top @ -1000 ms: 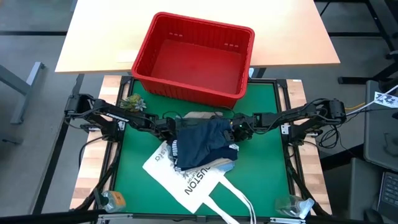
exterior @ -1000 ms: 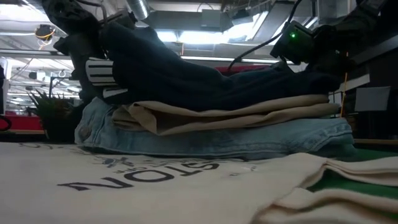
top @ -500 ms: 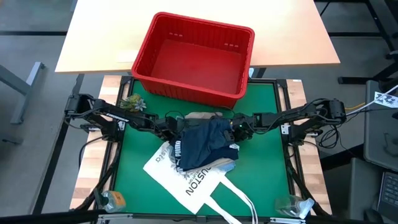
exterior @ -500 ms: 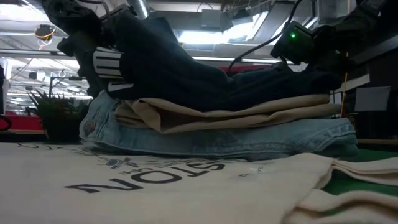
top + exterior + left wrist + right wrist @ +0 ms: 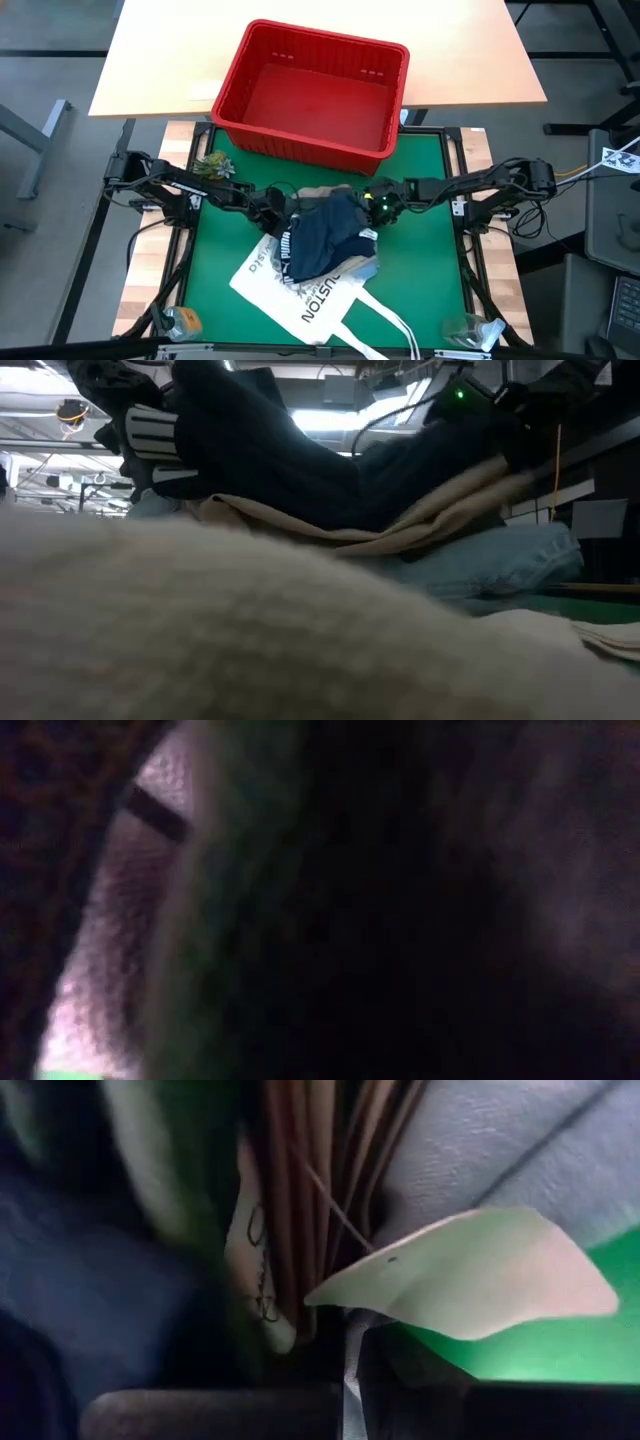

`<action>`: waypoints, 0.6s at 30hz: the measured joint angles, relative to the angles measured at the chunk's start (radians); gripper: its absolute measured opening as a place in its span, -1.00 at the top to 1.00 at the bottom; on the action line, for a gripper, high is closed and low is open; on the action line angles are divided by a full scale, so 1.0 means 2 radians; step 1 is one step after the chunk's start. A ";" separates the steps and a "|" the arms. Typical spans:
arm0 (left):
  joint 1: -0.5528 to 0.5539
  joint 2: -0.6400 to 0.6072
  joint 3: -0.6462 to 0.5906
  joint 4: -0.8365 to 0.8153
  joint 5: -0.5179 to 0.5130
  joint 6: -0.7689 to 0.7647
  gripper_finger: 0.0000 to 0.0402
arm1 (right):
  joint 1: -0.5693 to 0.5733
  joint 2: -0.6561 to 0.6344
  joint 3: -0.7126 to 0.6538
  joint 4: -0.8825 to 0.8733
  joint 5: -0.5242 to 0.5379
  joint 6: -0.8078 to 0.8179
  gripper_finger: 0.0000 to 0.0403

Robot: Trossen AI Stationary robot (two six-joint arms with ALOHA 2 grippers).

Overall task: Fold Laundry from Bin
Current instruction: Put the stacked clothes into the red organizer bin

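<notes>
The laundry is a stack in the middle of the green mat (image 5: 420, 260): navy shorts (image 5: 320, 235) with white lettering on top, beige cloth (image 5: 440, 510) under them, jeans (image 5: 500, 560) lowest. The stack lies on the white tote bag (image 5: 300, 300). My left gripper (image 5: 272, 207) is at the stack's left end and my right gripper (image 5: 378, 207) at its right end, both buried in cloth. The red bin (image 5: 325, 40) stands empty beyond the mat's far edge. My left gripper comes slanting steeply down from the table's left into the stack's left end, where the shorts' striped part (image 5: 150, 440) is raised. The cloth hides the fingers and the hold. My right gripper comes slanting down from the table's right into the stack's right end. The beige folds (image 5: 310, 1210) and the shorts rise there, tilted up off the jeans (image 5: 500, 1140). The fingers are hidden by cloth.
A small green plant (image 5: 213, 165) stands at the mat's far left corner. Clear plastic items lie at the near left (image 5: 180, 320) and near right (image 5: 470, 330) corners. The tote's cloth (image 5: 200, 630) bulges up close before the low camera. A white tag (image 5: 470, 1270) hangs over the mat.
Both grippers have gone up a little with the stack's ends. The right end of the beige cloth and shorts has tipped up off the jeans, and the shorts' left end has risen. The tote has bulged up close before the low camera.
</notes>
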 joint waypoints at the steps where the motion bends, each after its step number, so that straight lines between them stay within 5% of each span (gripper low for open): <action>1: 0.000 0.000 0.000 0.002 0.003 -0.005 0.99 | 0.000 0.000 0.006 0.000 -0.004 0.000 0.97; 18: 0.000 -0.063 0.001 0.033 -0.011 -0.033 1.00 | 0.000 -0.001 0.058 -0.004 -0.020 -0.017 0.97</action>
